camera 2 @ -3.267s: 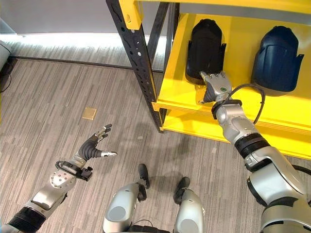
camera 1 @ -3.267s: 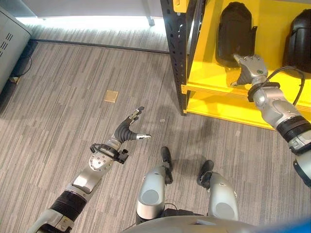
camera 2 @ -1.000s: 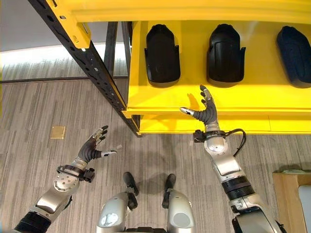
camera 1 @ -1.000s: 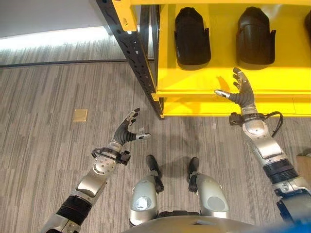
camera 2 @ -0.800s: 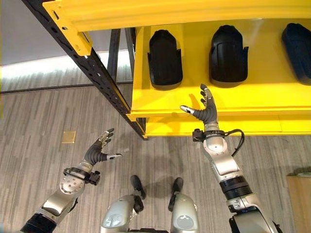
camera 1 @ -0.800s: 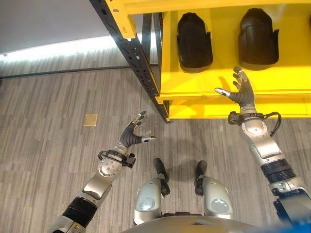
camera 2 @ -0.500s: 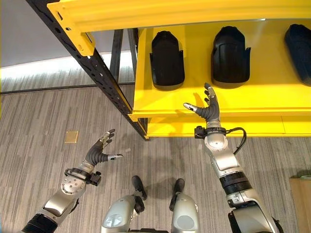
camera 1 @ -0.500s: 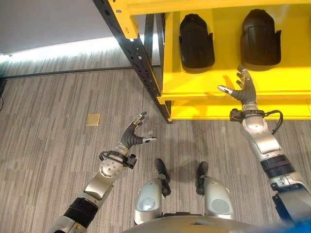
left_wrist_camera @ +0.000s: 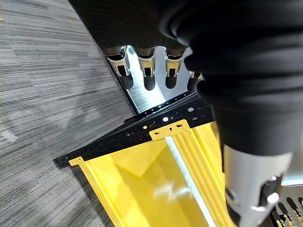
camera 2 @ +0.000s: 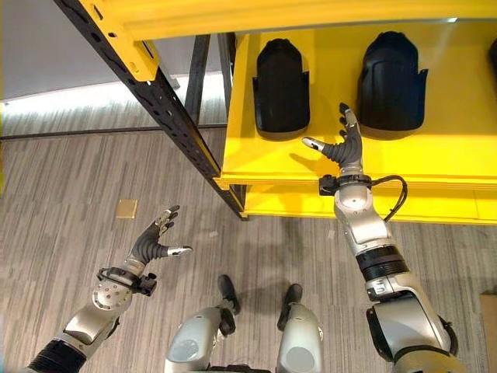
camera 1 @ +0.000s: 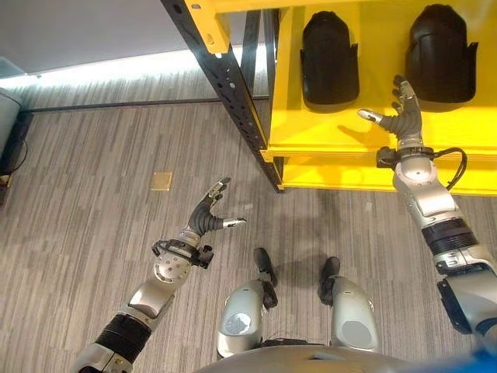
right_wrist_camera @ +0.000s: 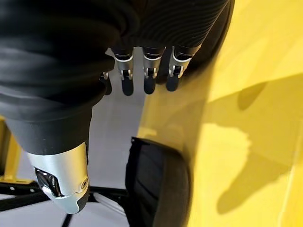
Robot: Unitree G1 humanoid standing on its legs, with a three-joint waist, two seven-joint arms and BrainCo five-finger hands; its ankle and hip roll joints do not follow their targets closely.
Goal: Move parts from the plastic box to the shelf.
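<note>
Parts: two black moulded pcs on yellow shelf (camera 1: 326, 132), upper right of frame – one (camera 1: 329, 58) upper centre-right, other (camera 1: 440, 53) at far upper right; both lying flat, well apart, neither touched. Edge of a third just visible at extreme right of right eye view, too cropped to tell.

Right hand (camera 1: 401, 118) over front part of shelf deck, between the two pcs and nearer frame bottom than both; fingers straight & spread, thumb out to side, holding nothing. Vs 3.3 s ago: then fingertips right up against the nearer pc; now pulled clear, palm empty. Whole pic also shifted over that span (rack post, floor plate drift) so cam moving too – hand's retreat partly real, partly view swing. Over last sec, little change in pose.

Left hand (camera 1: 206, 217) lower centre-left, over grey carpet (camera 1: 93, 155), fingers loosely extended, empty; same pose throughout.

Black rack upright (camera 1: 225, 78) running diag from top centre. Small tan floor plate (camera 1: 161, 181) at centre-left.

Judgement: placement of this pc done, release complete. Plastic box not seen, so next step likely turn away & fetch another; how many remain can't be told.
</note>
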